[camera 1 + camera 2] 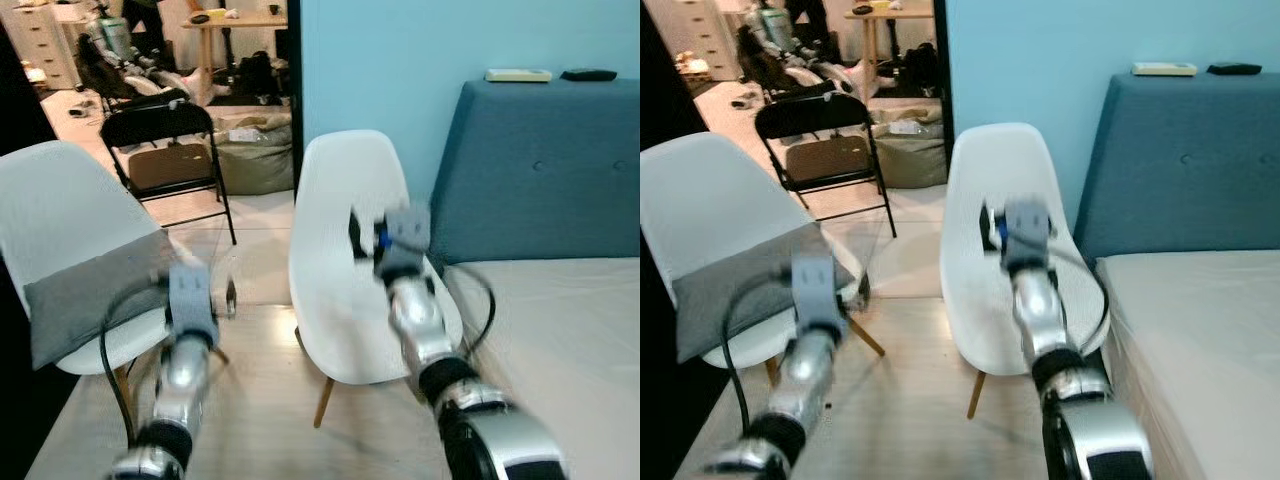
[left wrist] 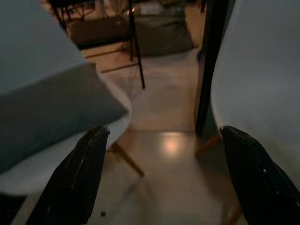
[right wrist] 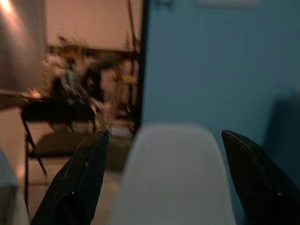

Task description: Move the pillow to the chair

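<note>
Pillow (image 1: 95,290): a grey pad that is lying on the seat of the left chair (image 1: 55,215), leaning back against its shell. It is sitting just beside and ahead of the left gripper, on the outer side of the jaws rather than between them.

Pillow axis: its long side is running across the seat, from the dark outer edge toward the gap between the two chairs; the corner nearest the jaws is resting on the seat inside the rim.

Left gripper (image 2: 164,173): jaws are standing wide apart and holding nothing. Through them the wrist view is showing bare floor, with the pillow's corner just outside one finger and the right chair's shell outside the other.

Why held so: I judge the left arm is hanging low and open beside the pillow so the fingers can swing onto that corner.

Right gripper (image 3: 164,183): jaws are also spread, empty, and framing the back of the right chair (image 1: 350,250) straight ahead, near but apart from it.

Why aimed so: probably it is lining up on the empty chair as the drop place, though the pillow is already resting on a chair.

Bed (image 1: 570,330): lying outside the right jaws, untouched.
</note>
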`<state>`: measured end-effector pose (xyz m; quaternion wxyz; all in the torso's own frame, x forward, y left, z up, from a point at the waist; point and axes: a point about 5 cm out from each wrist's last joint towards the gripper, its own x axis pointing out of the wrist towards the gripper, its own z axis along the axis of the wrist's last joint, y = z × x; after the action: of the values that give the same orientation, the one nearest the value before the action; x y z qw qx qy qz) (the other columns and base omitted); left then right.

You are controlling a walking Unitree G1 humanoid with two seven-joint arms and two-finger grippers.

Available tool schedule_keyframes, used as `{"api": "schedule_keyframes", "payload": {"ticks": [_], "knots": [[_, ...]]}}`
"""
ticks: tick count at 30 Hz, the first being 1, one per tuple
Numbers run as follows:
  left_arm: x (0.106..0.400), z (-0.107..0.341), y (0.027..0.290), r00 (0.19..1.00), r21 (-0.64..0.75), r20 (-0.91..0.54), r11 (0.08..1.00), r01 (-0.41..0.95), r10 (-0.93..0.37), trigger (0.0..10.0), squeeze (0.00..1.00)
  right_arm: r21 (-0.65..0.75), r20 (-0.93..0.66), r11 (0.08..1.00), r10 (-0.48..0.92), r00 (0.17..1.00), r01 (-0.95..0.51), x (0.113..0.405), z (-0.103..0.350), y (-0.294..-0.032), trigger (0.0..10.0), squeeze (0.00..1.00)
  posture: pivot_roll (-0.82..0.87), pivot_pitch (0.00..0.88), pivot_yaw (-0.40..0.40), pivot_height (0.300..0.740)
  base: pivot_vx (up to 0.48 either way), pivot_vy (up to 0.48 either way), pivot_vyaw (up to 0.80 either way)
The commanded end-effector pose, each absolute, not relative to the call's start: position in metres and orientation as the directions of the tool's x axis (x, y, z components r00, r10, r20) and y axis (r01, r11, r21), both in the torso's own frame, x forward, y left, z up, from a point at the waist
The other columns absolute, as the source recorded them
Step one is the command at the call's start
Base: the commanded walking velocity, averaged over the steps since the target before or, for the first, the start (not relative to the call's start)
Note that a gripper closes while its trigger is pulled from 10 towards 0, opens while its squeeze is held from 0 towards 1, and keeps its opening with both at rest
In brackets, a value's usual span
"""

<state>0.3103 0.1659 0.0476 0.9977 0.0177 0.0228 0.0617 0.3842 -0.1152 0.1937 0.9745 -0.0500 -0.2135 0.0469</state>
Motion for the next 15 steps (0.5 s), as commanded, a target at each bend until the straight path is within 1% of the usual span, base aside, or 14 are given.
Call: {"api": "schedule_keyframes", "payload": {"ticks": [1, 2, 4, 6, 7, 9, 10, 12, 14, 15], "knots": [[0.318, 0.061, 0.162, 0.995, 0.053, 0.022, 0.993, -0.102, 0.101, 10.0, 0.00, -0.124, 0.375, 0.991, 0.101, 0.922, -0.058, 0.383, 0.183, -0.122, 10.0, 0.00, 0.06, 0.003, -0.004, 0.740, 0.000, 0.000, 0.00], [0.320, 0.064, 0.161, 0.995, 0.058, 0.034, 0.993, -0.098, 0.097, 10.0, 0.00, -0.143, 0.374, 0.988, 0.105, 0.921, -0.054, 0.382, 0.182, -0.124, 10.0, 0.00, 0.06, 0.004, -0.005, 0.740, 0.000, 0.000, 0.00], [0.334, 0.080, 0.163, 0.990, 0.047, 0.069, 0.991, -0.124, 0.121, 10.0, 0.00, -0.151, 0.332, 0.987, 0.094, 0.939, -0.046, 0.374, 0.161, -0.129, 10.0, 0.00, 0.07, 0.004, -0.009, 0.740, 0.000, 0.000, 0.00], [0.351, 0.106, 0.168, 0.983, 0.030, 0.125, 0.990, -0.141, 0.136, 10.0, 0.00, -0.146, 0.260, 0.987, 0.108, 0.960, -0.071, 0.357, 0.126, -0.126, 10.0, 0.00, 0.07, 0.012, -0.012, 0.740, 0.000, 0.000, 0.00], [0.351, 0.106, 0.168, 0.983, 0.030, 0.125, 0.990, -0.141, 0.136, 10.0, 0.00, -0.146, 0.260, 0.987, 0.108, 0.960, -0.071, 0.357, 0.126, -0.126, 10.0, 0.00, 0.07, 0.012, -0.012, 0.740, 0.000, 0.000, 0.00], [0.363, 0.126, 0.173, 0.972, 0.003, 0.168, 0.986, -0.166, 0.164, 10.0, 0.00, -0.146, 0.188, 0.985, 0.118, 0.975, -0.091, 0.341, 0.098, -0.122, 10.0, 0.00, 0.06, 0.012, -0.002, 0.740, 0.000, 0.000, 0.00], [0.363, 0.126, 0.173, 0.972, 0.003, 0.168, 0.986, -0.166, 0.164, 10.0, 0.00, -0.146, 0.188, 0.985, 0.118, 0.975, -0.091, 0.341, 0.098, -0.122, 10.0, 0.00, 0.06, 0.012, -0.002, 0.740, 0.000, 0.000, 0.00], [0.364, 0.130, 0.177, 0.968, 0.005, 0.180, 0.984, -0.180, 0.176, 10.0, 0.00, -0.125, 0.178, 0.987, 0.118, 0.977, -0.097, 0.336, 0.092, -0.115, 10.0, 0.00, 0.06, 0.009, 0.023, 0.740, 0.000, 0.000, 0.00], [0.350, 0.105, 0.175, 0.978, 0.022, 0.119, 0.985, -0.173, 0.169, 10.0, 0.00, -0.109, 0.236, 0.991, 0.107, 0.966, -0.084, 0.351, 0.116, -0.110, 10.0, 0.00, 0.04, 0.012, 0.029, 0.740, 0.000, 0.000, 0.00], [0.350, 0.105, 0.175, 0.978, 0.022, 0.119, 0.985, -0.173, 0.169, 10.0, 0.00, -0.109, 0.236, 0.991, 0.107, 0.966, -0.084, 0.351, 0.116, -0.110, 10.0, 0.00, 0.04, 0.012, 0.029, 0.740, 0.000, 0.000, 0.00]]}}
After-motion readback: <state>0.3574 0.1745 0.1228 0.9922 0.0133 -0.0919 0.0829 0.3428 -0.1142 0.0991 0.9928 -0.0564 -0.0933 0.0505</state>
